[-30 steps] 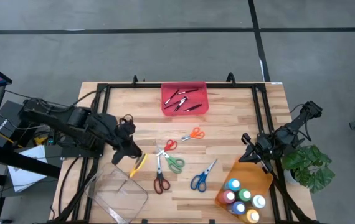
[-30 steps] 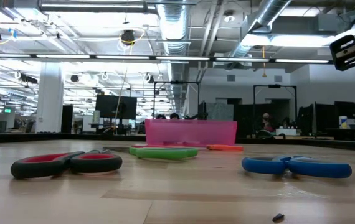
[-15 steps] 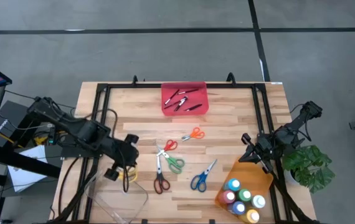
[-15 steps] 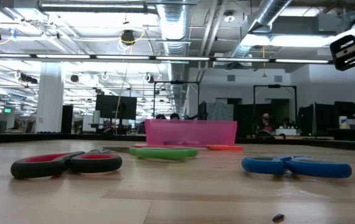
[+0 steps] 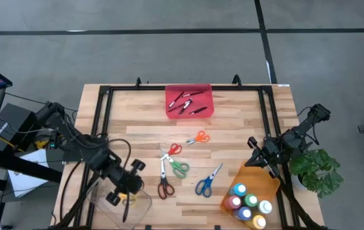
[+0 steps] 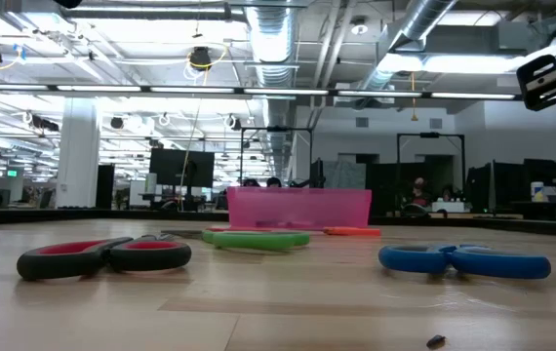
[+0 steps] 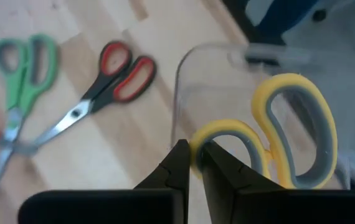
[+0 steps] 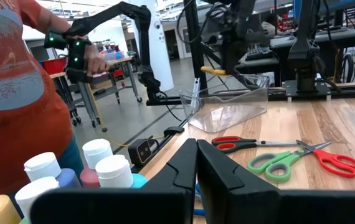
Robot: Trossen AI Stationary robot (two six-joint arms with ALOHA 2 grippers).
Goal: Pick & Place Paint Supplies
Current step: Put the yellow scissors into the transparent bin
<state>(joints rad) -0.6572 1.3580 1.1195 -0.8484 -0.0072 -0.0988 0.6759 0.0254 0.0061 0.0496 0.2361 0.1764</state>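
The left gripper (image 7: 194, 163) is hanging over the clear tray (image 5: 121, 199) at the desk's (image 5: 233, 121) near left corner, its fingers closing on the yellow scissors (image 7: 283, 140); only the wrist views are showing this grip, since from above the arm is hiding most of the scissors. The right gripper (image 5: 257, 158) is waiting with fingers closed beside the orange tray (image 5: 258, 179) of paint bottles (image 5: 250, 200). The high view alone is showing the sticks (image 5: 187, 102) lying in the red tray (image 5: 189, 101), while the low view is showing only that tray's wall beyond the red-black (image 6: 102, 256), green (image 6: 258, 238) and blue scissors (image 6: 463, 260).
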